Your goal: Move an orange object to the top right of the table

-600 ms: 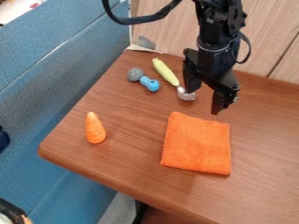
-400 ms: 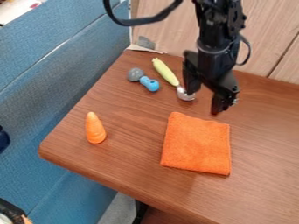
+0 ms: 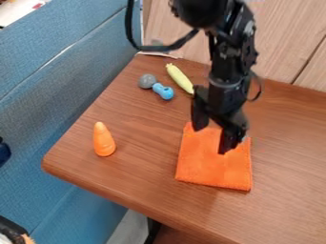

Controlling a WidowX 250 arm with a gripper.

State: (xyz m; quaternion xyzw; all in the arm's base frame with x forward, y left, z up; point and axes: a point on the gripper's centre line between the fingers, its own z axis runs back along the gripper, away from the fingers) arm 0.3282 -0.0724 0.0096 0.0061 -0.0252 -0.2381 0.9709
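My gripper [image 3: 210,141] hangs over the upper part of the folded orange cloth [image 3: 213,169], its two fingers spread apart with nothing between them. Part of the cloth's top edge is hidden behind the fingers. To the left, near the corner of the brown table [image 3: 140,186], an orange cone-shaped object [image 3: 103,139] rests on the wood, well apart from the gripper.
Behind and left of the gripper are a yellow-green corn-shaped utensil [image 3: 179,77] and a blue and grey toy [image 3: 162,91]. Blue seating [image 3: 57,81] runs along the table's left edge; a wooden panel [image 3: 286,43] stands behind.
My gripper has moved toward the camera and slightly left, from behind the cloth to over its upper part. It now covers the utensil's metal end. The objects have not moved.
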